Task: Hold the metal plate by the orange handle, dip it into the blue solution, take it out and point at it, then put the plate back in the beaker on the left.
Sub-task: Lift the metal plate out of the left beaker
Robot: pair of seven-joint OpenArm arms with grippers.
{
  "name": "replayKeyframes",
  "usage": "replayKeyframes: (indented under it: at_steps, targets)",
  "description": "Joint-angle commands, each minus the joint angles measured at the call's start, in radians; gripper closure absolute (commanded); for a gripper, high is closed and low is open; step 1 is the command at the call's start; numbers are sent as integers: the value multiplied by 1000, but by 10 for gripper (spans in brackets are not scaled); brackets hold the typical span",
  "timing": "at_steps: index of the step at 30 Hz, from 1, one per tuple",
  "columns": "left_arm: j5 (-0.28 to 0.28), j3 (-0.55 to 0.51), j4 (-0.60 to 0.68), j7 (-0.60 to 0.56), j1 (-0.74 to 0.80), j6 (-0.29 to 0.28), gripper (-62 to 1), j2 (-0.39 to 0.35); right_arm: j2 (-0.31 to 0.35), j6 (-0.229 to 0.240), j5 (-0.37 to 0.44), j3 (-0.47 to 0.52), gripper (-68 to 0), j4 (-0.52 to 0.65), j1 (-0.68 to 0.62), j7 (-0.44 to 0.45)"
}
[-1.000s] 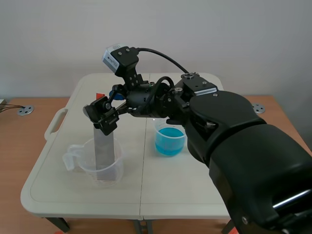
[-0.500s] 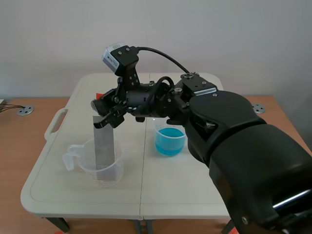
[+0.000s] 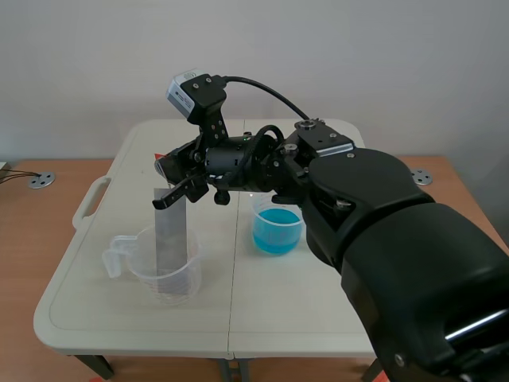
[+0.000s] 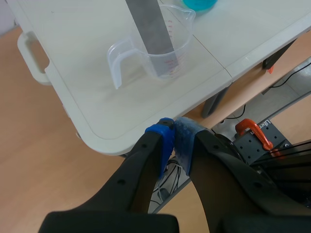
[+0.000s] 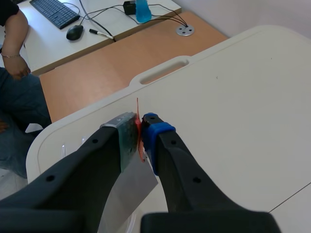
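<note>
Behind your pale folding desk point(image 3: 119, 318), with its moulded carry handle point(image 3: 89, 203) on one edge and a seam down the middle, you have a plain, evenly lit off-white wall point(image 3: 358, 64). A brown wood-look surface point(image 3: 48, 239) set with round metal grommets point(image 3: 41, 181) spreads around the desk. Below the desk's edge you can see cables point(image 4: 291, 77) and an orange clamp point(image 4: 252, 132) on a black perforated plate point(image 4: 257, 145), and off to one side a white table point(image 5: 104, 22) carries a keyboard point(image 5: 54, 12), a mouse point(image 5: 74, 32) and a blue bottle point(image 5: 141, 10), with a person point(image 5: 17, 102) in jeans seated beside it.

Grey metal plate point(image 3: 169, 235), orange handle point(image 5: 140, 145), blue solution point(image 3: 277, 231)
</note>
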Motion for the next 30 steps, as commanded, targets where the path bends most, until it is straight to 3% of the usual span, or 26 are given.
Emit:
replayKeyframes:
  at_steps: [1, 3, 7, 23, 30]
  targets:
    - [-6, -2, 14, -14, 0, 1, -13, 2, -31, 1, 11, 0, -13, 10, 21, 19]
    - [-6, -2, 14, -14, 0, 1, -13, 2, -31, 3, 11, 0, -13, 10, 21, 24]
    - [-6, -2, 14, -14, 0, 1, -13, 2, -31, 50, 11, 0, -13, 11, 21, 32]
    - [-6, -2, 14, -14, 0, 1, -13, 2, -31, 50, 14, 0, -13, 28, 14, 50]
    - [-6, -2, 14, -14, 0, 1, -13, 2, -31, 50, 14, 0, -13, 92, -34, 48]
